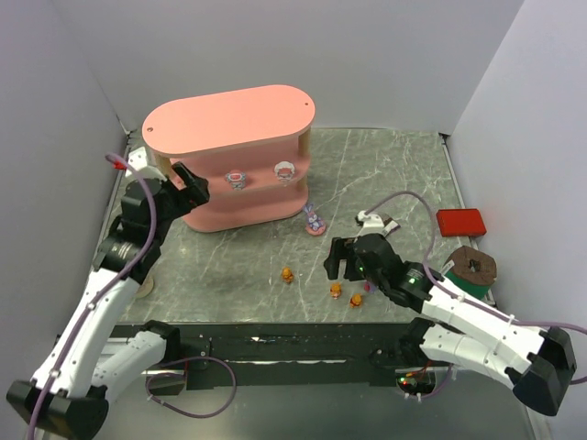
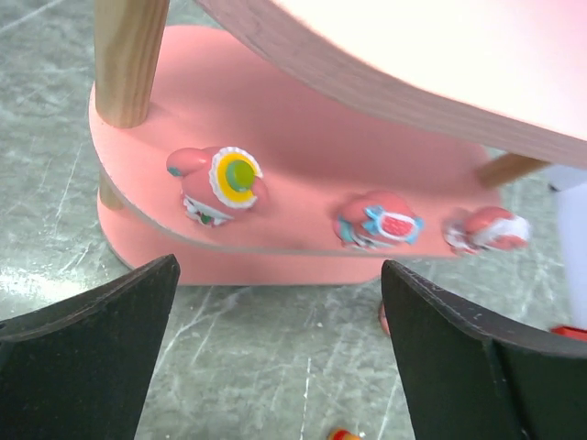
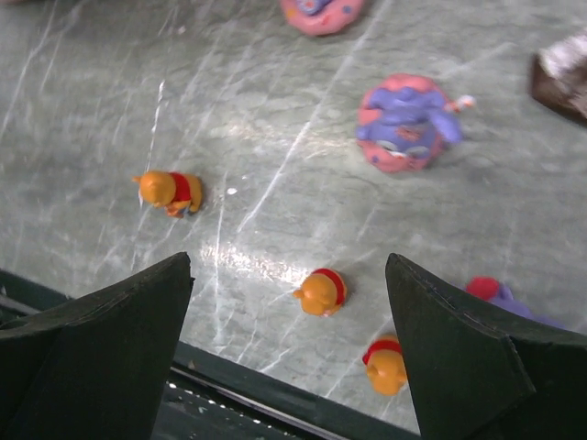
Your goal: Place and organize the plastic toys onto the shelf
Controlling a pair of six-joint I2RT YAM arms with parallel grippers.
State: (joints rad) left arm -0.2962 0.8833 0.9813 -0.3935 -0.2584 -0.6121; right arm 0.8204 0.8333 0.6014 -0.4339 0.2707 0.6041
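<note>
Two robot arms are posed over a grey marbled table (image 1: pixel 229 266). The left gripper (image 2: pixel 280 275) hovers with its jaws spread wide and empty, just in front of the left end of the pink three-tier shelf (image 1: pixel 229 124), which stands at the far left of the table. On the shelf's middle tier, three pink-white toys (image 2: pixel 381 222) stand in a row along the front edge, each apart from the next. From overhead only two of them can be seen. The right gripper (image 3: pixel 289 261) hangs low over the near right part of the table, its fingers (image 3: pixel 468 367) likewise parted with nothing between them. Below it, three orange bears (image 3: pixel 323 291) sit on the bare table, well apart from the shelf — one off to the left and two closer together by the dark rail at the near edge. Three purple toys (image 3: pixel 408 124) are also on the table. One sits beyond the bears, one is cut off by the top edge of the right wrist view, and one is half hidden behind a finger of that gripper, near the closest bear. Seen from overhead, one purple toy stands just in front of the shelf's right end. A red box (image 1: pixel 460 222) lies by the right wall — near it, a round brown object (image 1: pixel 474 266) rests on something green.
</note>
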